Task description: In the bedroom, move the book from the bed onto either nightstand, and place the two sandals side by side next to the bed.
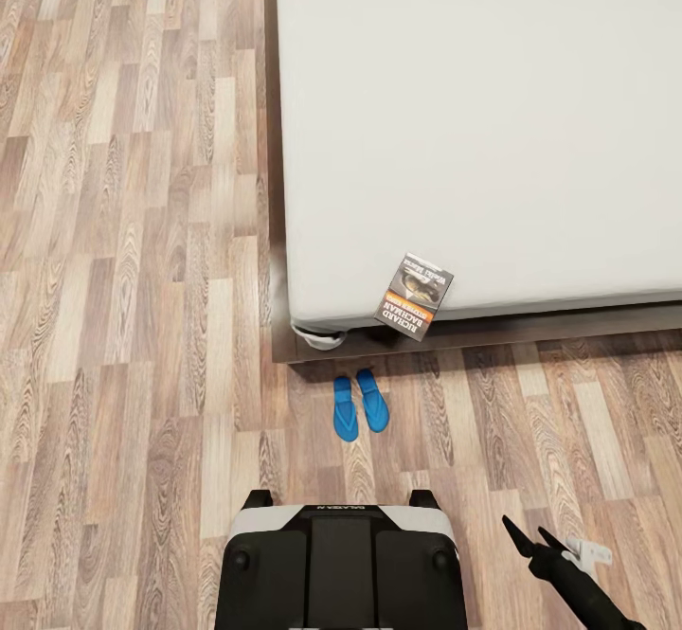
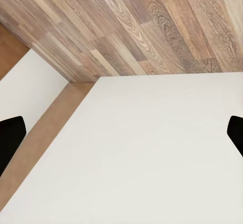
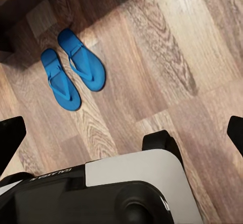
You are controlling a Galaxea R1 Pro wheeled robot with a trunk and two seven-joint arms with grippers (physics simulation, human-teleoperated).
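The book (image 1: 415,297) lies at the near corner of the bed (image 1: 474,118), on the mattress edge, partly hanging over the dark frame. The two sandals (image 1: 359,405) lie side by side on the wood floor (image 1: 123,327), just in front of that corner & near the robot base (image 1: 336,564). Right gripper (image 1: 529,533) — jaws apart, holding nothing. Left gripper (image 2: 121,133) — fingers wide, empty, above a white surface.

Base (image 1: 338,564): glossy black panels under a pale grey top band, two black lugs at its front corners
Marking: small pale lettering on the black middle section between the grey parts, too small to read
Right arm (image 1: 592,602): slim, matte black
Right claw (image 1: 532,535): two black pointed fingers, small white part beside them
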